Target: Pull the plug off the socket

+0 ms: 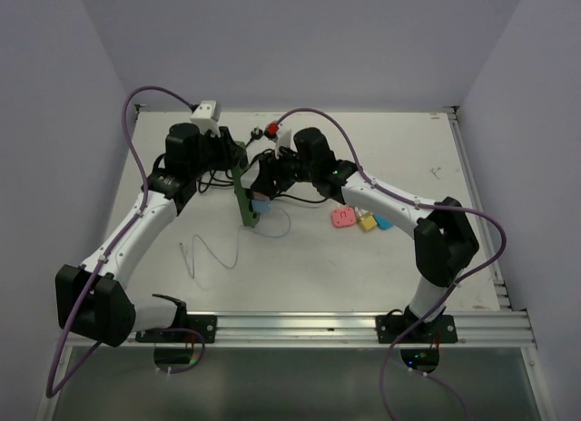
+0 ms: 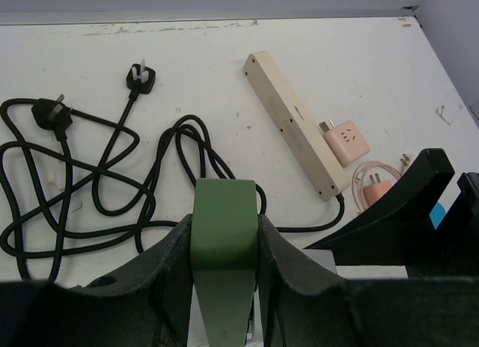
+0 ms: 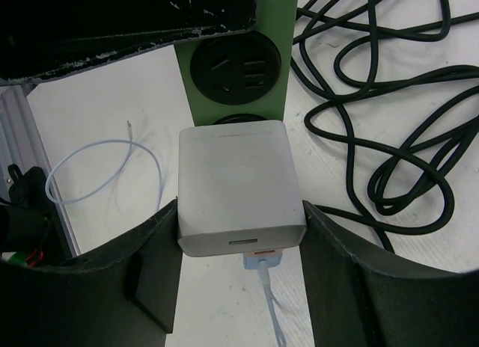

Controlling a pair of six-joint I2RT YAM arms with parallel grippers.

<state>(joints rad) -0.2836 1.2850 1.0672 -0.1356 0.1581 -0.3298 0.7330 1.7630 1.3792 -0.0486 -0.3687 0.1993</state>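
We judge slip to be the main risk. The right pincer [image 3: 241, 216] has its jaws pressed on both flanks of the white square charger plug [image 3: 239, 179], but only at the plug's near end, so a hard pull could let the smooth casing slide out. The plug sits between those jaws, seated in the long dark green power strip [image 3: 278, 14]; a free round outlet [image 3: 236, 66] lies just beyond the fingertips. The left pincer [image 2: 224, 238] is clamped across the strip's narrow body. If that hold gives, strip and plug would lift together. A pull off the prongs' line could jam them. The thin white cable [image 3: 271, 306] trailing back between the right pincer's fingers, and the tangled black cords [image 3: 374, 137] to its right, could snag. We can read no brand or writing. The plug's face is blank, and a small orange mark [image 3: 258, 251] by its port is too small to make out.
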